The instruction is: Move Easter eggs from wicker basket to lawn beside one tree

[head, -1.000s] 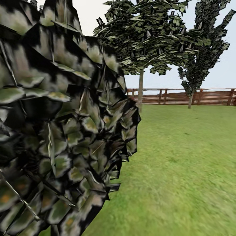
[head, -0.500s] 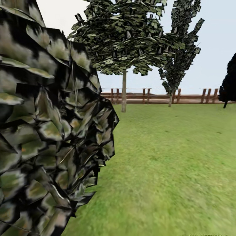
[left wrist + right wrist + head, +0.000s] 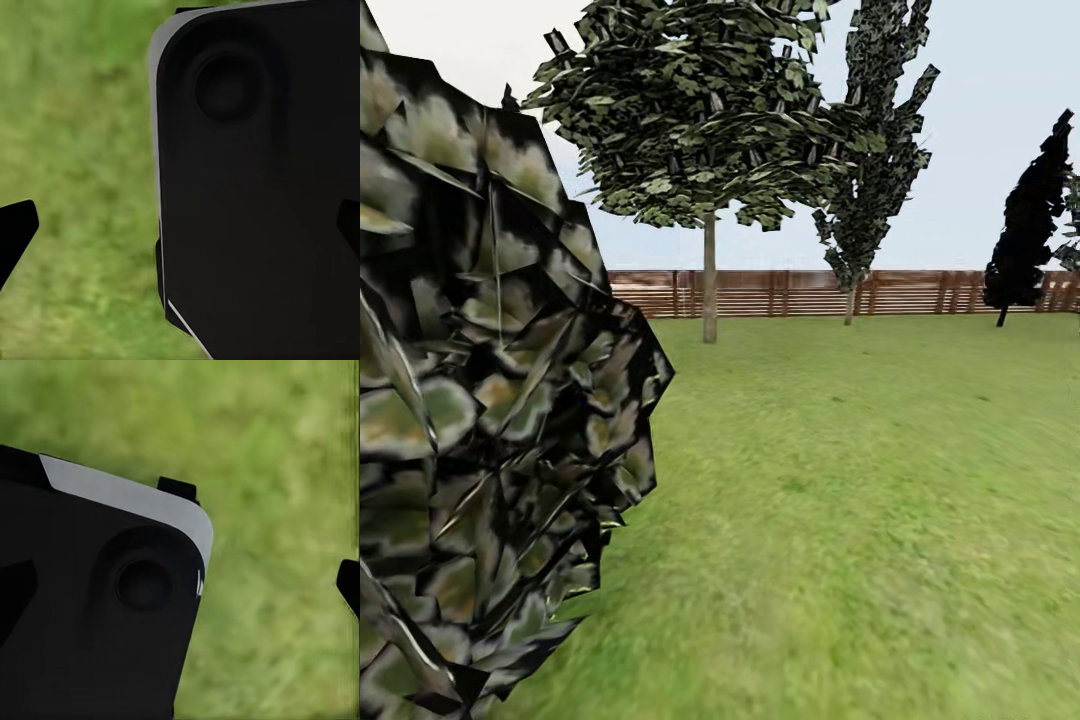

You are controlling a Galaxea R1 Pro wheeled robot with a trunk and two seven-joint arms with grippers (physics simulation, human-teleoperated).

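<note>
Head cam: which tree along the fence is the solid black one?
The narrow conifer at the far right; the broad-canopied tree and the slimmer tree beside it have mottled green leaves.

Obstruction: dense foliage mass [image 3: 480,400] close at left.
Open ground: lawn [image 3: 840,500] unobstructed to the tree [image 3: 709,280] and fence [image 3: 780,293].

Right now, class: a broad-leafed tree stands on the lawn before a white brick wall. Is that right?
Not quite. The tree stands on the lawn, but behind it runs a brown slatted wooden fence, not a white brick wall. The head view shows this.
</note>
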